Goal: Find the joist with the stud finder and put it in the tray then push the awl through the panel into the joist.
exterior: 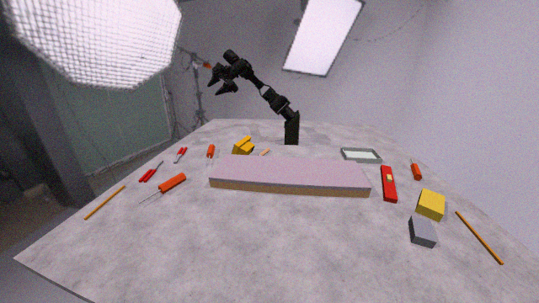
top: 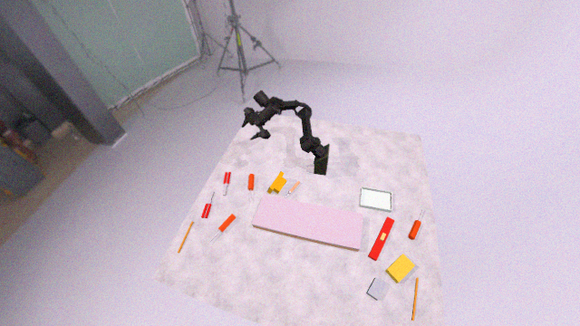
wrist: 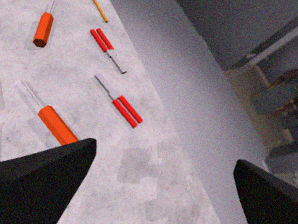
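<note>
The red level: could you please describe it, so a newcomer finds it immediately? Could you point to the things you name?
Find the long pink panel (top: 307, 225) (exterior: 290, 173) on the table. Just beyond its right end lies a long, flat bar (top: 377, 249) (exterior: 389, 191). Unlike the yellow and grey blocks nearby, it is red with a small pale-yellow patch.

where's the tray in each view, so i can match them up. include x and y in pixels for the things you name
top: tray (top: 376, 199) (exterior: 361, 155) right of centre, above the red level (top: 379, 246) (exterior: 392, 191)
exterior: right of centre, behind the panel's (top: 308, 222) (exterior: 290, 170) right end
wrist: not in it
shared landmark: two red pliers (top: 205, 211) (exterior: 146, 175) (wrist: 98, 41), left in top and exterior, upper middle in wrist
</note>
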`<state>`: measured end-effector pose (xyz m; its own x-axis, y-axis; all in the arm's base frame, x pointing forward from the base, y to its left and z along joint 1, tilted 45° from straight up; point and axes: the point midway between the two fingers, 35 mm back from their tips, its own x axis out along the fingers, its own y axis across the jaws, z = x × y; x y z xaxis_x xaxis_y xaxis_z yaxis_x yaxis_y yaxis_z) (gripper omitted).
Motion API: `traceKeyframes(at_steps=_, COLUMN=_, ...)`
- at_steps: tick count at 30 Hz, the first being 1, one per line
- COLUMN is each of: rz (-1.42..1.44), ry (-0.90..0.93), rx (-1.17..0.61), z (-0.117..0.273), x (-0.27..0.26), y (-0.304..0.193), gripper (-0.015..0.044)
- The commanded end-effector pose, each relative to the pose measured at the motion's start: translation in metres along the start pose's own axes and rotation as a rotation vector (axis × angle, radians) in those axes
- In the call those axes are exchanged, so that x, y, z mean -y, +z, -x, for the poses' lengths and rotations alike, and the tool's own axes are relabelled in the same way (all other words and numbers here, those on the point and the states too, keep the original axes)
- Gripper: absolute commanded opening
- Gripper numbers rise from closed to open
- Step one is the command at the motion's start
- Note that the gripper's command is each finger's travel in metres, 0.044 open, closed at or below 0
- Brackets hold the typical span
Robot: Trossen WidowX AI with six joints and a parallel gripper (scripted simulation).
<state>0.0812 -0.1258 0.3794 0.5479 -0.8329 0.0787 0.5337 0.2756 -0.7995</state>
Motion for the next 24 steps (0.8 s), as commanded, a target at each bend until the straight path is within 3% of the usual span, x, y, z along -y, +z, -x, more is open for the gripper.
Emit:
traceKeyframes(at_steps=1, rz=-0.005, ry=0.002, rx=0.001, z=0.0, x=-0.001, y=0.001, gripper=0.0426)
traceKeyframes(at_steps=9, rz=-0.285, ry=0.127, rx=-0.001, z=-0.014, x=-0.064, y=0.036, gripper=0.044)
traceKeyframes(at_steps=13, rz=-0.433, ry=0.195, rx=-0.096, z=-0.027, x=-0.114, y=0.038, gripper=0.044)
traceKeyframes(at_steps=24, rz=-0.726, ry=0.231, rx=-0.347, z=-0.042, x=-0.184, y=0.019, gripper=0.044)
